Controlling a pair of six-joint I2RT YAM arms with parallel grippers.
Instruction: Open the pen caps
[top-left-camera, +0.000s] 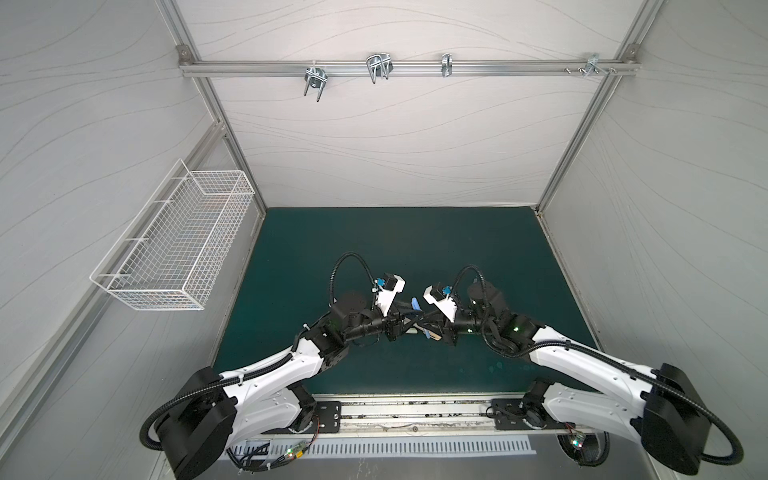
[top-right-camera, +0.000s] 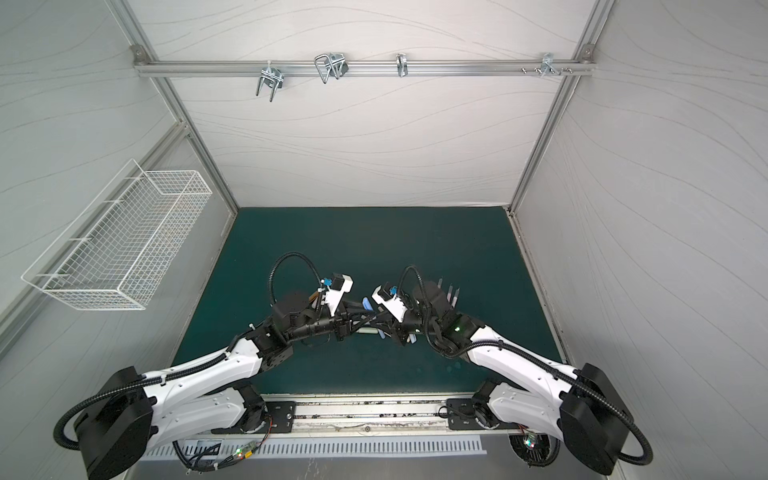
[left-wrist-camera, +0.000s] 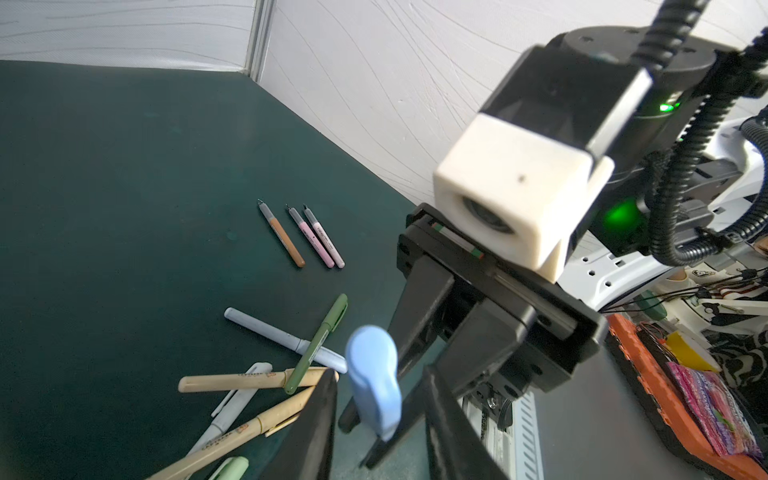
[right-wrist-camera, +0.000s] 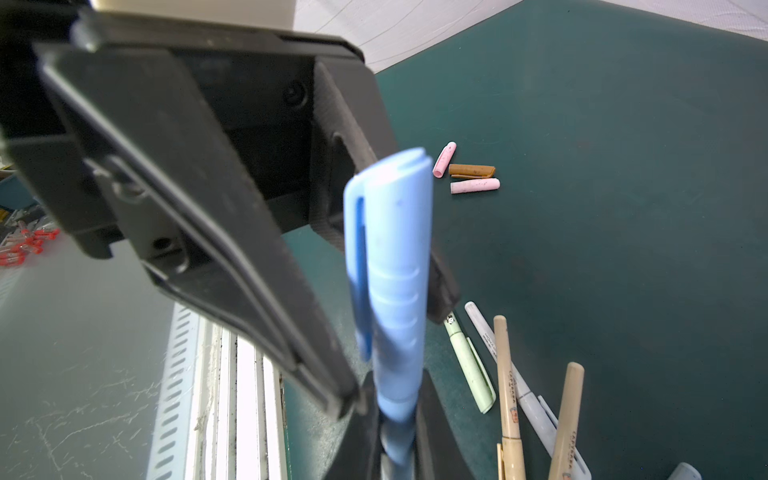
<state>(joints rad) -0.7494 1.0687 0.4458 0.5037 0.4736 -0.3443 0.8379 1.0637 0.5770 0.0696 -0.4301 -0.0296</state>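
The robot is working on the blue pen just now. The right gripper is squeezing the pen low down and holding it up above the green mat, with the blue cap pointing up. The left gripper is sitting around that cap. Its two fingers are standing apart, one on each side, and a little gap is showing on both sides in the left wrist view, so it is not pinching the cap yet.

I think the step in hand is getting hold of the cap. Next, the left fingers are going to need to press on the cap and pull straight along the pen while the right side is holding tight. A crooked pull may make the pen slip.

Three open pens are lying side by side on the mat. Three loose caps are lying close together. A pile of pens with caps on is waiting near the grippers.

In both top views the arms are hiding almost all of this. The blue pen's body is mostly hiding between the right fingers. The pile is running off the edge of both wrist views, so I cannot count it
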